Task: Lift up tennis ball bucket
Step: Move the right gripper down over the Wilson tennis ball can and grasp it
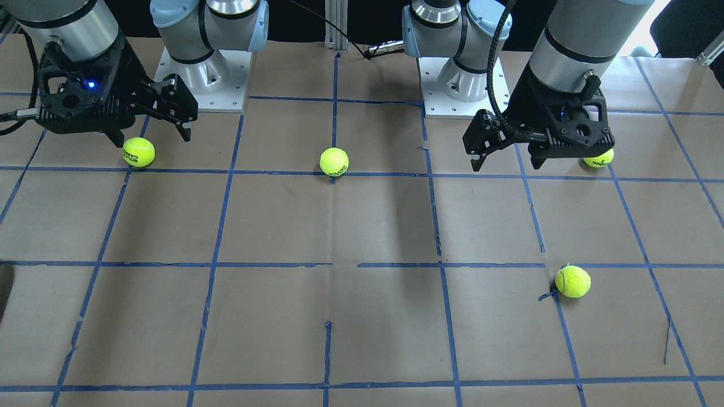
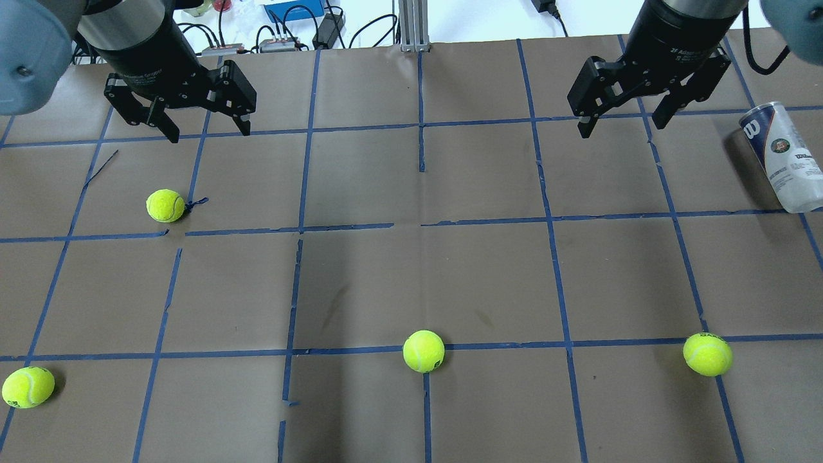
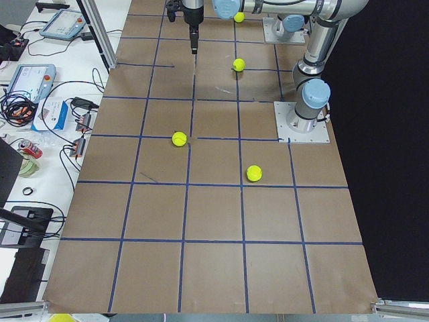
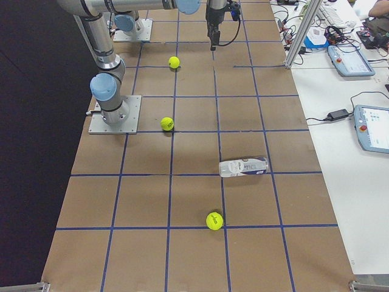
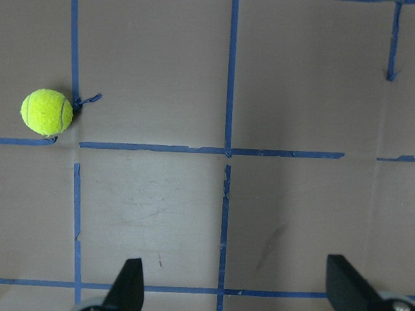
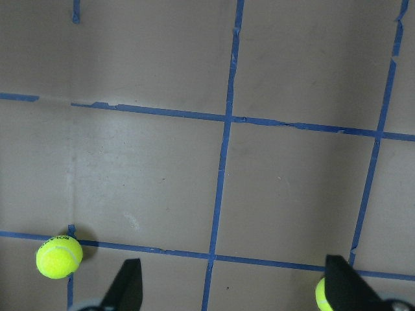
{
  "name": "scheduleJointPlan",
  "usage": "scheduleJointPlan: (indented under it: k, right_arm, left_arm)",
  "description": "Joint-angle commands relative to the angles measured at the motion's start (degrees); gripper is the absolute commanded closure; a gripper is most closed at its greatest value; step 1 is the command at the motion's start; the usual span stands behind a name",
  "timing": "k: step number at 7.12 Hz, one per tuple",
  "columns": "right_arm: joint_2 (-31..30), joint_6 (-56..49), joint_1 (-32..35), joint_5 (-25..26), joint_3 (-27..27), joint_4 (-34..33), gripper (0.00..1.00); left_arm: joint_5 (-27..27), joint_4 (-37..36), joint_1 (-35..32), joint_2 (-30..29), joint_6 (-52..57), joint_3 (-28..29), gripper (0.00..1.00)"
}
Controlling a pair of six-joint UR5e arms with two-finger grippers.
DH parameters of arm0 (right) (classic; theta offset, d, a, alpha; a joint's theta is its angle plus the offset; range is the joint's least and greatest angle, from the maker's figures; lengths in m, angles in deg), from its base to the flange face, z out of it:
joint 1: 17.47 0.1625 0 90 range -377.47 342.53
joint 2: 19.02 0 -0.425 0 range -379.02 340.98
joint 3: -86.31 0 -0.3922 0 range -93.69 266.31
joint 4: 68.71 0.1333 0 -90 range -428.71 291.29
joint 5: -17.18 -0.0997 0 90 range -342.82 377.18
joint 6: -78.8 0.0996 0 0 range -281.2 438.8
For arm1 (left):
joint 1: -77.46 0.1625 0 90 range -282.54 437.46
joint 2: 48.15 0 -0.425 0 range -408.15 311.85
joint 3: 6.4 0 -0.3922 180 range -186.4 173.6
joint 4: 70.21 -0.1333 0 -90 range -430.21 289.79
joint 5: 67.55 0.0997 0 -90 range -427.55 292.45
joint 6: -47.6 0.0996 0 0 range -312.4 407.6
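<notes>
My left tool and right tool both hang wide open and empty above the table. The Wilson tennis ball can lies on its side near my right tool.

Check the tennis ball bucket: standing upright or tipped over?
Tipped over. The tennis ball bucket lies on its side, full length flat on the table, in both the overhead and right-side views.

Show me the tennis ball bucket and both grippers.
tennis ball bucket (image 2: 781, 159), overhead view, middle of its label.
right gripper (image 2: 621, 127), overhead view, midway between fingertips.
left gripper (image 2: 209, 133), overhead view, midway between fingertips.
</notes>
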Motion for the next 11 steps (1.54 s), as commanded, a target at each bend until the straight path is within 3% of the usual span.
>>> scheduleJointPlan:
  k: [1, 4, 6, 7, 10, 11]
  right_arm:
    - [0.0, 0.0, 0.0, 0.0, 0.0, 0.0, 0.0]
    - [1.0, -0.6, -1.6, 0.5, 0.4, 0.5, 0.0]
    - [13.8, -0.9, -9.3, 0.4, -6.5, -6.0, 0.0]
    - [18.9, -1.1, -11.5, 3.2, -9.6, -6.8, 0.0]
    - [25.0, -9.6, -18.1, 8.7, -10.8, -20.4, 0.0]
    - [28.5, -17.1, -22.9, 11.1, -11.2, -24.7, 0.0]
  left_arm:
    - [0.0, -0.1, 0.1, 0.0, 0.0, 0.0, 0.0]
    - [0.0, 0.0, 0.1, 0.0, 0.0, 0.0, 0.0]
    - [0.0, 0.0, 0.1, 0.0, 0.0, 0.0, 0.0]
    - [0.0, 0.0, 0.1, 0.0, 0.1, 0.0, 0.0]
    - [0.0, 0.0, 0.1, 0.0, 0.0, 0.0, 0.0]
    - [0.0, 0.0, 0.1, 0.0, 0.0, 0.0, 0.0]
